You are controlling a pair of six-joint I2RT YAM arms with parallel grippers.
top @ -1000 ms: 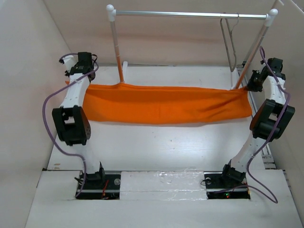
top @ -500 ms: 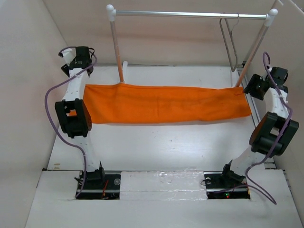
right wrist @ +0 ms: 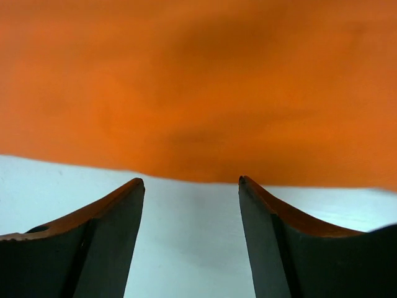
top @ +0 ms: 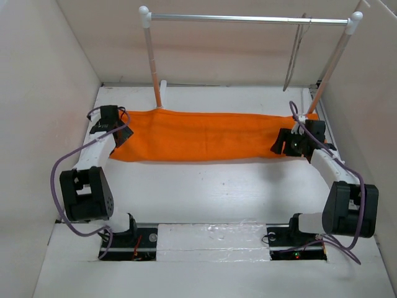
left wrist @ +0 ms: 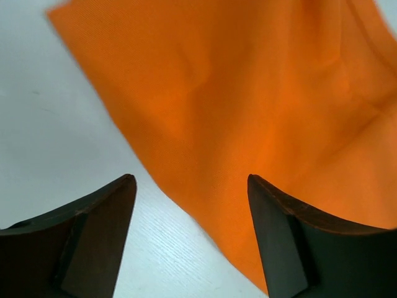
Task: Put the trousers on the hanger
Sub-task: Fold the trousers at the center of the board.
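You see the trousers [top: 205, 135] lying flat on the white table [top: 205, 186], folded into a long strip whose long axis runs left to right; which end is the waistband you cannot tell. The hanger [top: 296, 53] hangs from the silver rail [top: 248, 18] near its right post, turned almost edge-on. Pale walls enclose the table. Both arms crouch low, elbows back. The left gripper [left wrist: 191, 180], fingers apart and empty, sits over the strip's left end. The right gripper [right wrist: 191, 181], likewise spread, hovers at the right end's near edge.
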